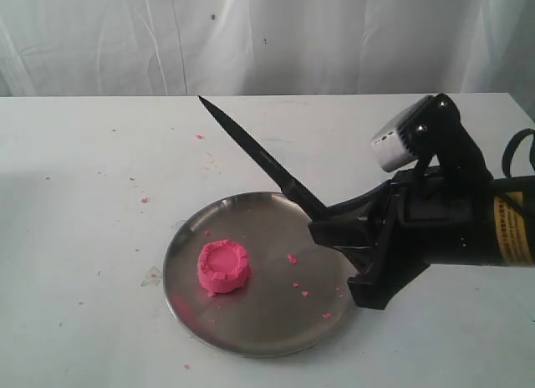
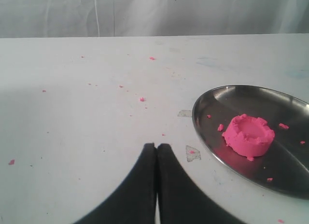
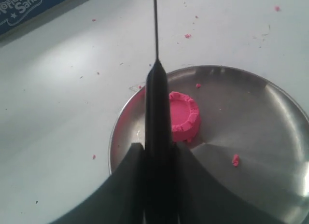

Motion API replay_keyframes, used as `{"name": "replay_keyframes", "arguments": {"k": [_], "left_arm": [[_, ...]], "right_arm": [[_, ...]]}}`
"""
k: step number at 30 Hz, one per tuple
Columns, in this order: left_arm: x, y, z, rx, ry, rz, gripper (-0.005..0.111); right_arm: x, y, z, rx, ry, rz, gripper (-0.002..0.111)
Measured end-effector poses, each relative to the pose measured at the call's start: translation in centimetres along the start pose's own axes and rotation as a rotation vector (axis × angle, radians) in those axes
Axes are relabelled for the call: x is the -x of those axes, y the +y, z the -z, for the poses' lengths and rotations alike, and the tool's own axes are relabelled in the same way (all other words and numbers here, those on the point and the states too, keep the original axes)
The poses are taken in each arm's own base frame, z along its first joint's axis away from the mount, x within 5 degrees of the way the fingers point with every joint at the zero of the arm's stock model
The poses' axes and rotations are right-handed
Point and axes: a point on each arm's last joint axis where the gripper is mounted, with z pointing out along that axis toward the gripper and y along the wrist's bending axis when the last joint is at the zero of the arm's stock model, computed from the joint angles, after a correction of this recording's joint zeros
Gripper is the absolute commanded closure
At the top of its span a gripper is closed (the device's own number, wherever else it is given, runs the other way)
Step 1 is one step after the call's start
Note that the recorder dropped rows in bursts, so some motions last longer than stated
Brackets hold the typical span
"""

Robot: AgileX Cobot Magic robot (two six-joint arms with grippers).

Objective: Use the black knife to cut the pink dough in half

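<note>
Nearest the exterior camera: right gripper (image 1: 355, 237), black, clamped on the handle of the black knife (image 1: 251, 145), blade pointing up and away over the far side of the steel plate (image 1: 251, 334). Blade tip raised well above the table (image 1: 84, 237), not touching anything. Pink dough (image 1: 223, 267) still one whole round puck with a dented top, sitting on the plate left of its middle, uncut. Small pink crumbs scattered on the plate and table.

Left gripper (image 2: 156, 151) with fingers pressed together, holding nothing, held well above the table off to the left of the plate, apart from the dough.

In the right wrist view, knife (image 3: 157, 137) seen edge-on, lying across the left part of the dough (image 3: 183, 117), not its middle.

Step in hand, by judgement: lining up the blade over the puck ahead of the cut. To do well:
- shift blade toward the puck's centre line so halves come out even
- tilt blade down toward level before lowering, so edge meets dough along its length, not tip first
- press straight down to the plate; soft dough likely to squash or stick, so slow and steady
- plate may slide on the smooth table; left gripper can come down to steady the rim if needed

Writing: blue box at the edge of the right wrist view, white letters partly readable, "...oron Sand" (image 3: 21, 7); start cut off. Yellow label on the right arm (image 1: 512, 229), text too small to read.
</note>
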Motion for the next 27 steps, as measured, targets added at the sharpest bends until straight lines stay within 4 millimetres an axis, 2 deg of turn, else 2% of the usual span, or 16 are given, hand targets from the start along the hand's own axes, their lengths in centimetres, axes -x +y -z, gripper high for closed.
{"name": "replay_keyframes", "arguments": {"k": [7, 11, 14, 18, 20, 22, 25, 27], "left_arm": [[0.0, 0.0, 0.0, 0.0, 0.0, 0.0, 0.107], [0.0, 0.0, 0.0, 0.0, 0.0, 0.0, 0.107], [0.0, 0.0, 0.0, 0.0, 0.0, 0.0, 0.107], [0.0, 0.0, 0.0, 0.0, 0.0, 0.0, 0.107], [0.0, 0.0, 0.0, 0.0, 0.0, 0.0, 0.107], [0.0, 0.0, 0.0, 0.0, 0.0, 0.0, 0.107], [0.0, 0.0, 0.0, 0.0, 0.0, 0.0, 0.107], [0.0, 0.0, 0.0, 0.0, 0.0, 0.0, 0.107]], "right_arm": [[1.0, 1.4, 1.3, -0.064, -0.06, 0.064, 0.099], [1.6, 1.5, 2.3, -0.14, -0.102, 0.133, 0.099], [2.6, 1.1, 3.7, -0.26, -0.191, 0.19, 0.099], [3.1, -0.5, 5.2, -0.501, -0.246, 0.105, 0.099], [2.4, -1.3, 5.4, -0.595, -0.177, 0.034, 0.099], [1.2, -1.3, 5.3, -0.628, -0.037, -0.006, 0.101], [-0.7, -0.2, 4.8, -0.554, 0.175, -0.064, 0.103], [-1.3, 0.7, 4.5, -0.471, 0.256, -0.055, 0.103]]}}
